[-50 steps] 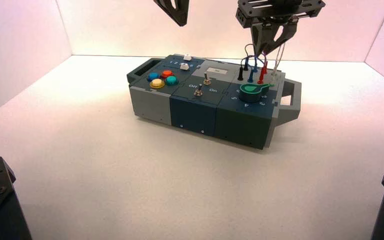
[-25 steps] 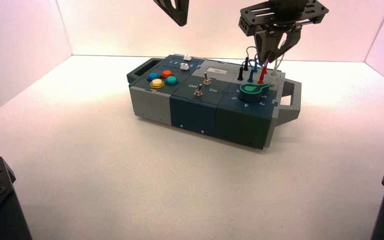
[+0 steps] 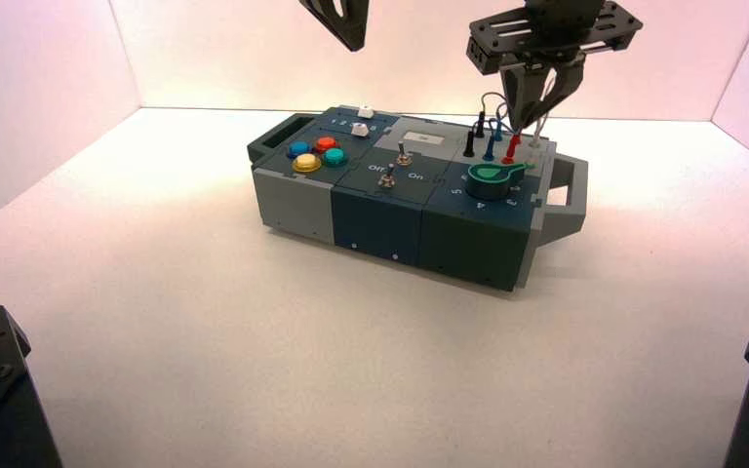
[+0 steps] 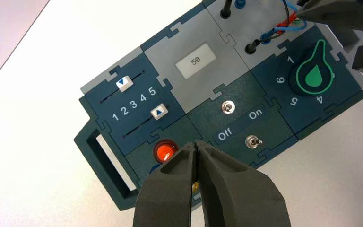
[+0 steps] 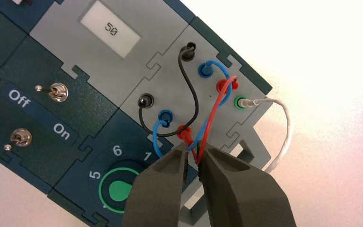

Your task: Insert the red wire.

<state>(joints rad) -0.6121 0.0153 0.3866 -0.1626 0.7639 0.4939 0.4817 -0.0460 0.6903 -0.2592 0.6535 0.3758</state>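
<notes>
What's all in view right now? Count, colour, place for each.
box: 1, grey, dark blue and dark green, on the table
display: 1, white, reads 50, grey panel
buttons: 4, blue, red, yellow, green, box's left part
sliders: 2, white caps, beside numbers 1 to 5
toggle switches: 2, metal, by Off/On
knob: 1, green and black, near right end
black wire: 1, both plugs in grey panel
blue wire: 1, behind knob
red wire: 1, at right gripper's jaws
white wire: 1, right end of panel
handles: 2, box ends
left gripper: 1, black, above box's left part, idle
right gripper: 1, black, above the wires
</notes>
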